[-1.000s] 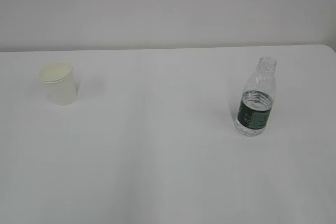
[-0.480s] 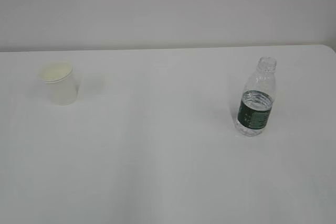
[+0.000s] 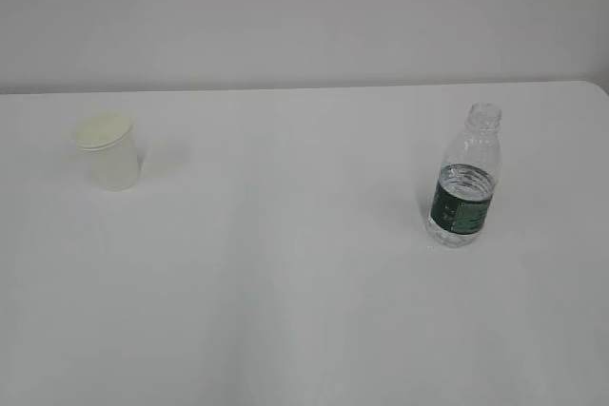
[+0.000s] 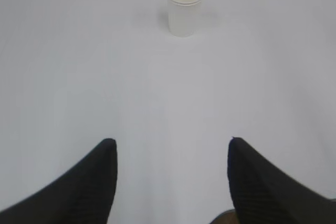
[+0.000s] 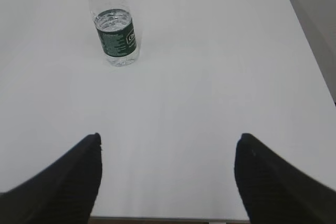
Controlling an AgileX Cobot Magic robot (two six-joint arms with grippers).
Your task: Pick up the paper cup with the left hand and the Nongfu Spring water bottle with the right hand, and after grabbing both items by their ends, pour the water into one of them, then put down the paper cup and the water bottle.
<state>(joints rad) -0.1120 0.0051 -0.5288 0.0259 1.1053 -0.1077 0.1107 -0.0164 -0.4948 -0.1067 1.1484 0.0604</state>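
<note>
**Cup and bottle stand untouched, both grippers wide and empty**

Exterior view first: the paper cup (image 3: 108, 152) stands upright on the left of the white table (image 3: 285, 282), pale yellowish inside showing under its rolled rim. Well apart from it, over on the right, the Nongfu Spring water bottle (image 3: 464, 181) stands upright too, no cap on its neck, dark green label band round the middle, the water (image 3: 461, 221) clear and reaching up to about the top of the label. Neither arm shows in this view.

On to the left wrist view: the left hand (image 4: 170, 182) hangs high over bare tabletop, its two black fingers (image 4: 89, 182) spread well apart with nothing between them. The cup sits far ahead, near the top of the picture, roughly in line with the gap.

Right wrist view now: the right hand (image 5: 168, 177) is spread wide as well, gripping nothing. The bottle stands ahead and off to the left side of the gap, well clear of the fingertips (image 5: 262, 177). The table's right edge runs down the far right.
</note>
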